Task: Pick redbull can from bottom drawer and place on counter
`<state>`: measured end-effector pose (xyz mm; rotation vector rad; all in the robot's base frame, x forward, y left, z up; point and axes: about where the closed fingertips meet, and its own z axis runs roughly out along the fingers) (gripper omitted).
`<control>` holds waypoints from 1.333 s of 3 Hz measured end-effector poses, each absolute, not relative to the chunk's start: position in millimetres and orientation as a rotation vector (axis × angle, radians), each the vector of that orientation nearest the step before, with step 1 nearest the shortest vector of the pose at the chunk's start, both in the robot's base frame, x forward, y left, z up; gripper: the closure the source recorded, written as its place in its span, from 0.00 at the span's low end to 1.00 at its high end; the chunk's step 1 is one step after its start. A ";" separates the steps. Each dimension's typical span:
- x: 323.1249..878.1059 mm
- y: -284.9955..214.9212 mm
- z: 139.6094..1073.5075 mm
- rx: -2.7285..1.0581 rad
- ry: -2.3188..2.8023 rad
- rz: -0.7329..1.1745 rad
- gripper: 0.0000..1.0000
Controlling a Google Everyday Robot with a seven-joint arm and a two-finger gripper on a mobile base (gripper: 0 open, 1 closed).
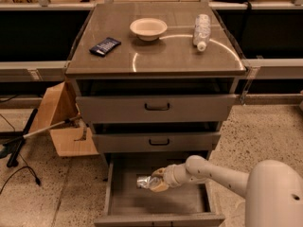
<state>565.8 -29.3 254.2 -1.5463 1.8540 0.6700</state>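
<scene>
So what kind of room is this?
Probably a workshop or lab, not a home: a grey metal drawer cabinet, a speckled floor with cables and a cardboard box. The robot's gripper is down in the bottom drawer at a can.

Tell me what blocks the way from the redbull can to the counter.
The claw is at the redbull can in the bottom drawer. The two upper drawers, partly open, jut out between it and the counter; nothing else visible blocks it.
</scene>
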 end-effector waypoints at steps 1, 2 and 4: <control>559.4 -28.4 300.9 -1.550 1.835 0.645 1.00; 555.7 -22.4 346.5 -1.568 1.812 0.619 1.00; 558.7 -6.0 443.5 -1.636 1.810 0.577 1.00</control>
